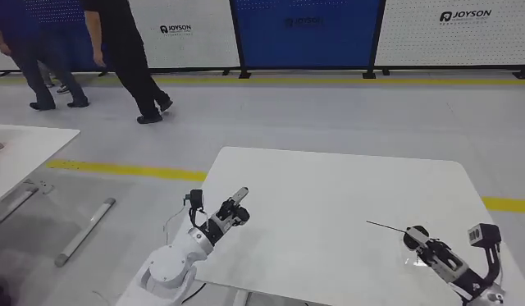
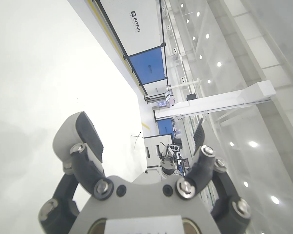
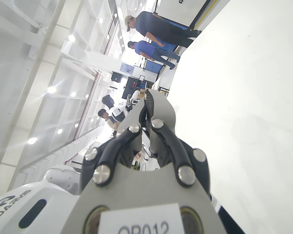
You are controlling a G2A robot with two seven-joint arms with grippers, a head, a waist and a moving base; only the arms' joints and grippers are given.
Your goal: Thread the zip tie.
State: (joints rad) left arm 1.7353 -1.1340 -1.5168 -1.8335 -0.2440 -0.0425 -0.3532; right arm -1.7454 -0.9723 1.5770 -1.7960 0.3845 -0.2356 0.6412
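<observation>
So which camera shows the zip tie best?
The top view: the zip tie is a thin dark line against the white table, sticking out from the right pincer. The left wrist view shows it far off. In the right wrist view I cannot make it out past the shut pincer.

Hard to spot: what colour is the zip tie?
The zip tie is black; top view shows it best.

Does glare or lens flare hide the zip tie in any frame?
Left wrist view: overhead light washes the table white, yet the zip tie stands out as a thin dark line. Right wrist view: ceiling lamps flare into starbursts and the table glares. Top view: even light, no glare, zip tie plain against the table.
</observation>
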